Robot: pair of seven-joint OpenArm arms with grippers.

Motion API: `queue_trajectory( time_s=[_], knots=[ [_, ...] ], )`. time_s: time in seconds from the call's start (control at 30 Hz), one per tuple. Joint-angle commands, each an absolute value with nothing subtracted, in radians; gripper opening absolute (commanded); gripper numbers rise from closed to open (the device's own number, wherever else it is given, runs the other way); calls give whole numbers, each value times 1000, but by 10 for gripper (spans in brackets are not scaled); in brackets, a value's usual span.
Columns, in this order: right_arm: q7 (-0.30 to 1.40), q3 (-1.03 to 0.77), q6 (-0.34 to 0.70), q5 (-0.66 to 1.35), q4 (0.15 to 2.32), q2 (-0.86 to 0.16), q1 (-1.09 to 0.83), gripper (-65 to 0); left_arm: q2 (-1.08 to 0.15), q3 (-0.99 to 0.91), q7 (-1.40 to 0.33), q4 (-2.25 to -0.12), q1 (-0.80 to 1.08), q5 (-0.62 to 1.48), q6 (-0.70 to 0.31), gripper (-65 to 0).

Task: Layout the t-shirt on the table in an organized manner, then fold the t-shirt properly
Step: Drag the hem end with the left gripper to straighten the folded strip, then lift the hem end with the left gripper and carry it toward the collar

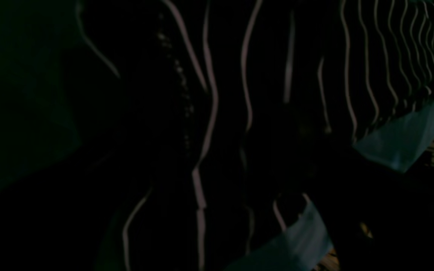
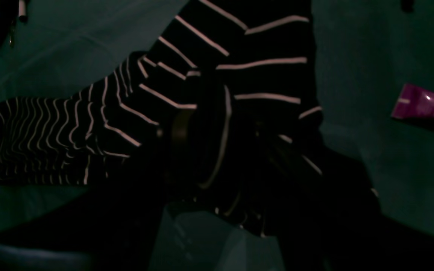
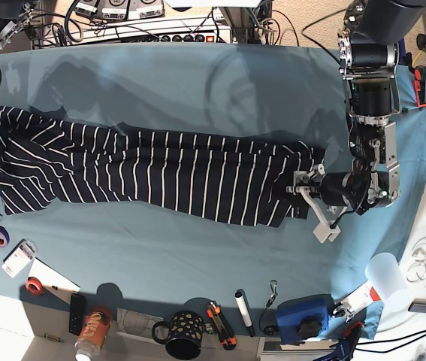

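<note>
The dark t-shirt (image 3: 160,173) with thin white stripes lies stretched lengthwise across the teal table (image 3: 197,83). At the shirt's right end, my left gripper (image 3: 309,201) is open, its white-tipped fingers (image 3: 324,226) straddling the cloth's edge. The left wrist view is filled by the t-shirt (image 1: 209,113), with dark fingers (image 1: 401,139) at its border. My right gripper (image 2: 217,195) is at the shirt's left end, almost off the base view's edge. It is partly closed on bunched t-shirt (image 2: 187,86) fabric, which trails away from it over the table.
A purple tube (image 2: 424,107) lies on the table near the right gripper. Along the front edge are tape rolls (image 3: 1,237), a can (image 3: 92,331), a spotted mug (image 3: 182,335), a marker (image 3: 243,312) and a blue device (image 3: 303,316). Power strips (image 3: 145,30) line the back.
</note>
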State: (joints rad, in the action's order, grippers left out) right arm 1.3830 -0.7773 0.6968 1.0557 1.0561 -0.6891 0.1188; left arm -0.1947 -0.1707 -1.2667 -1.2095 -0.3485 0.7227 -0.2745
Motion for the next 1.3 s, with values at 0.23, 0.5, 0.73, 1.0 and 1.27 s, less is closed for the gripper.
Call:
queue_trajectory(
  time_s=[0.23, 0.5, 0.73, 1.0, 1.27],
  knots=[
    [1360, -785, 698, 1080, 1073, -723, 133, -453, -197, -166, -1336, -1206, -272, 745, -289, -278],
    [1357, -785, 698, 1080, 1073, -723, 133, -453, -202, -166, -1335, -1214, -250, 698, -289, -650],
    [1353, -785, 698, 1084, 1073, -723, 133, -453, -326, -166, -1306, -1308, -289, 640, -288, -650],
    [1354, -785, 698, 1110, 1073, -658, 133, -453, -429, -166, -1288, -1307, -343, 688, -289, -650],
    [1353, -785, 698, 1107, 1073, -543, 133, -453, -430, -166, -1324, -1357, -346, 725, -295, -650]
  ],
)
